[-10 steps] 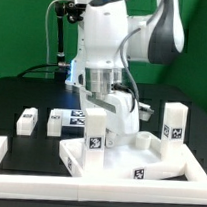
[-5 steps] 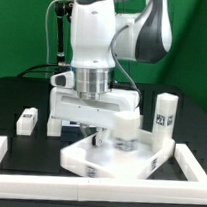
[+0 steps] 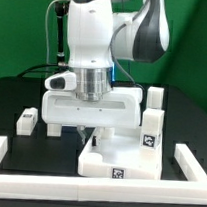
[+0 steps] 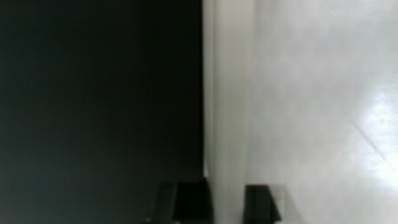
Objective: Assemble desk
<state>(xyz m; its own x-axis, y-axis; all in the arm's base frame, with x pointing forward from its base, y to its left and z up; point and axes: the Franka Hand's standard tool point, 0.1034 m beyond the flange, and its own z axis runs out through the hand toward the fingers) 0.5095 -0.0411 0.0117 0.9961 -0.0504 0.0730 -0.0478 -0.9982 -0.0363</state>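
Note:
The white desk panel (image 3: 128,158) lies on the black table in front of the arm, with a tag on its front wall. My gripper (image 3: 86,139) reaches straight down onto its left rim. In the wrist view my gripper (image 4: 224,200) has its two dark fingers close together astride the panel's edge (image 4: 285,110), one finger (image 4: 187,200) over the dark table side. A leg post (image 3: 148,130) with a tag stands upright at the panel's right corner, and a second post (image 3: 154,98) shows just behind it. Another leg post (image 3: 28,119) lies at the left.
The white L-shaped border bars run along the front, with ends at the exterior view's left (image 3: 6,152) and right (image 3: 191,163). One more white piece (image 3: 54,129) shows partly under the robot's hand. Cables and a stand are at the back.
The panel has swung round with my gripper on it, so it now looks narrower but sits about as far across the exterior view as before. The hand has turned.

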